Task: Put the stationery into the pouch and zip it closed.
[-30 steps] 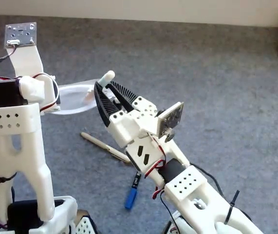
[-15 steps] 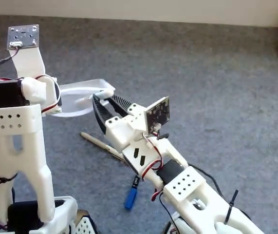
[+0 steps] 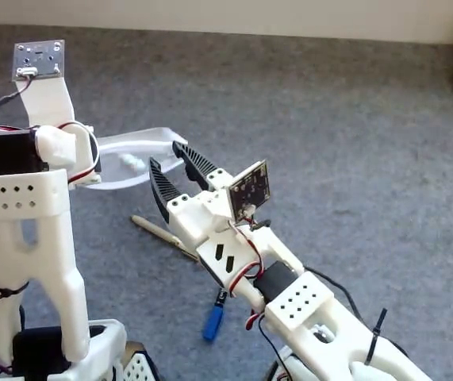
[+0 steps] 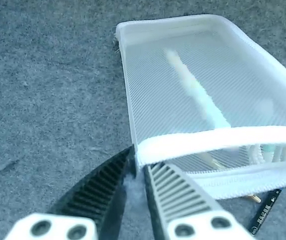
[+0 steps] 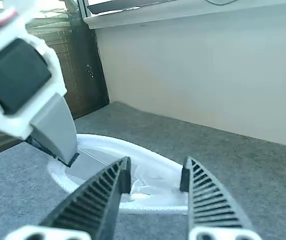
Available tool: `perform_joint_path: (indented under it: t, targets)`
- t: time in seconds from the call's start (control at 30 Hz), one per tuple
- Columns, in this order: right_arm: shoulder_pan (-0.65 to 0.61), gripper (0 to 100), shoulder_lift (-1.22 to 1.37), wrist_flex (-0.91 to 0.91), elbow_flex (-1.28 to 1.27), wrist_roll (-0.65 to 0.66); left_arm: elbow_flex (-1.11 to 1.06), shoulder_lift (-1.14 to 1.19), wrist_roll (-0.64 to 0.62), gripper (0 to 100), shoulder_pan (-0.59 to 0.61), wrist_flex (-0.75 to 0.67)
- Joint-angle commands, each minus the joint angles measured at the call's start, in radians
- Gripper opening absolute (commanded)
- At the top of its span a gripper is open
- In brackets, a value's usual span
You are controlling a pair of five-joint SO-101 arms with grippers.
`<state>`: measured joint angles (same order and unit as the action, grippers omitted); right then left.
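The clear white-rimmed pouch lies open on the grey carpet. My left gripper is shut on the pouch's zip rim and holds the mouth up. A pale stick lies inside, and a small white piece rests near the mouth. My right gripper hangs open just above the pouch's opening, nothing between its fingers; in its own view the right gripper frames the pouch mouth. A tan pencil and a black-and-blue pen lie on the carpet beneath the right arm.
The left arm's white frame stands at the near left. A pale wall borders the far side of the carpet. Open carpet spreads to the right.
The right gripper came down from above to the pouch's mouth with a white piece in its tips, then opened; the piece now lies inside the pouch. The left arm kept still.
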<state>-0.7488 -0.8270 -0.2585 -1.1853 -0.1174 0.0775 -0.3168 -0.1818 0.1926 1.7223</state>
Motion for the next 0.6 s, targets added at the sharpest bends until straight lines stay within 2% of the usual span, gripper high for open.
perform_joint_path:
  t: [0.0,0.57]
  targets:
    - [-0.013,16.2,-0.002,0.004,0.019,0.011,-0.005,0.015,-0.012,1,-0.007,-0.012]
    - [-0.021,16.2,-0.035,0.004,0.013,0.014,-0.007,0.018,-0.011,1,-0.005,-0.012]
